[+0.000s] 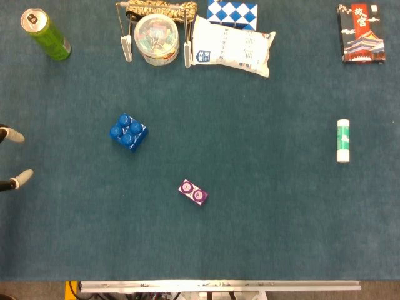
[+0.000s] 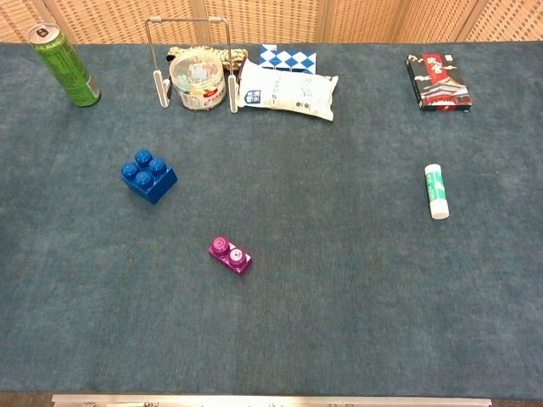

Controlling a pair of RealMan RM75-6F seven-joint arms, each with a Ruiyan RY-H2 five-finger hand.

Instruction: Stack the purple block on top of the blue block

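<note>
Blue block taken as landmark, standing studs up on the teal table. Purple block lying flat, studs up, to the right of it and nearer to the table's front edge, well apart, not touching. Left hand seen only at the left border of the head view, far left of the blue block: two white fingertips spread apart, holding nothing. Right hand not seen in any view. Behind the blue block, at the far edge: green can to the left, round clear tub and white pouch to the right. Far right of the block: a white and green glue stick, a dark printed box.
</note>
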